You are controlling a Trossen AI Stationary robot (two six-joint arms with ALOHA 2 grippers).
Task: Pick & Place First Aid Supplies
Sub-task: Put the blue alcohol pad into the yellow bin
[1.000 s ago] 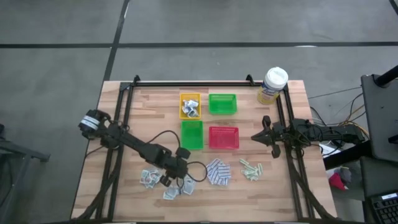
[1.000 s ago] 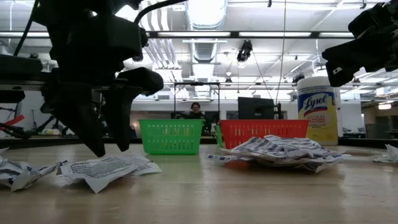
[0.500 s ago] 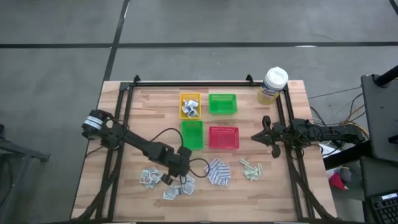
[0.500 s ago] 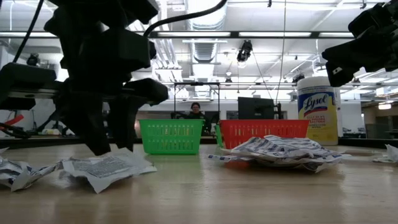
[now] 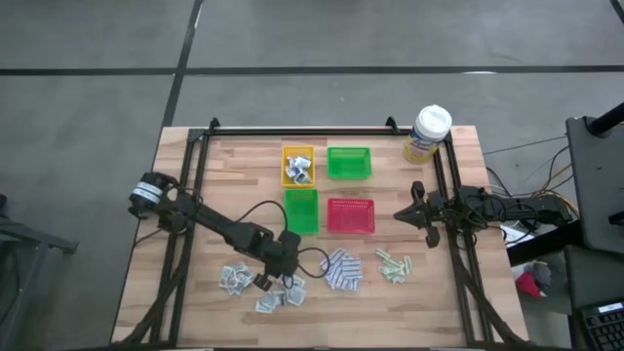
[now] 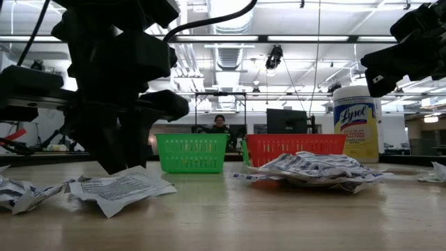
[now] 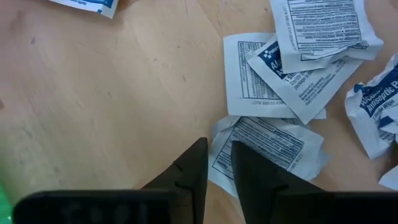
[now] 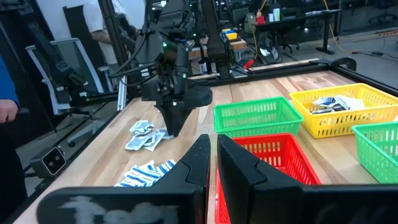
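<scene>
A crumpled white sachet (image 7: 268,148) lies flat on the worktop (image 5: 195,302) in the near-left cluster of sachets (image 5: 261,286), its edge passing between the fingers (image 7: 189,171) of the left gripper (image 5: 276,280), which stand on it with only a narrow gap between them, though a firm pinch cannot be told. To its right lie the blue-and-white pads (image 5: 341,269) and the pale green strips (image 5: 393,265). The right gripper (image 5: 405,214) hangs beside the red tray (image 5: 350,215), its fingers nearly touching and holding nothing.

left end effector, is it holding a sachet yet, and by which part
The left end effector is closing on the edge of a white sachet lying on the table; not lifted.
</scene>
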